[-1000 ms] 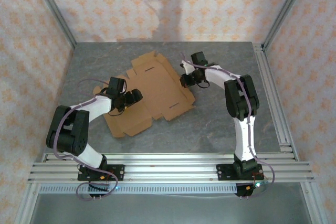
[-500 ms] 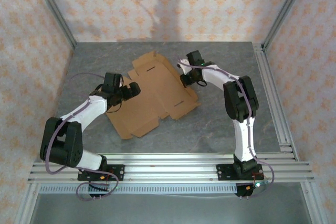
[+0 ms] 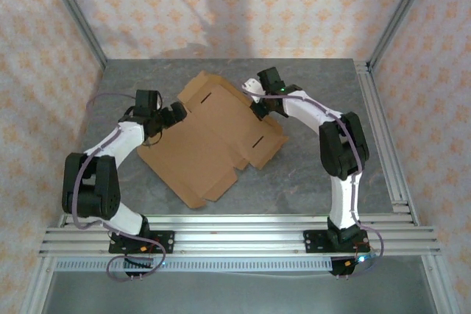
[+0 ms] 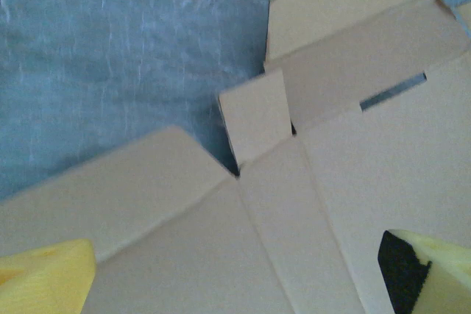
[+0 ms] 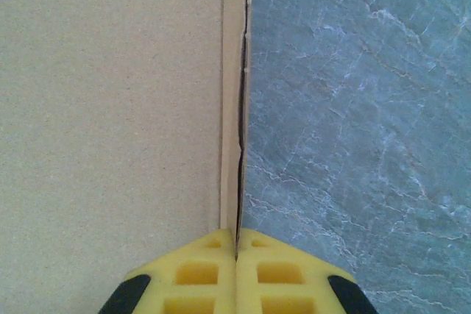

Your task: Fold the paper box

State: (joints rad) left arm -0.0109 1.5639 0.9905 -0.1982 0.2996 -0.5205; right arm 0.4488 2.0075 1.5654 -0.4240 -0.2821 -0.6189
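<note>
The paper box (image 3: 213,141) lies as a flat brown die-cut sheet in the middle of the table. My left gripper (image 3: 171,114) hovers over its far left edge. In the left wrist view this gripper (image 4: 235,281) is open, its yellow fingertips (image 4: 44,277) wide apart above the creased cardboard (image 4: 316,182). A small tab (image 4: 254,112) juts up beside a slit (image 4: 392,91). My right gripper (image 3: 256,102) is at the sheet's far right edge. In the right wrist view it (image 5: 237,239) is shut on a thin raised cardboard edge (image 5: 234,71).
The grey marble-patterned table (image 3: 316,174) surrounds the sheet. Aluminium rails (image 3: 235,229) run along the near edge and a frame post (image 3: 383,130) runs down the right side. Patterned walls close in the back and sides.
My left gripper opened fully and moved back and left, to the sheet's far left edge. The sheet slid and turned toward the near right. My right gripper stayed shut on the cardboard edge and rose slightly.
</note>
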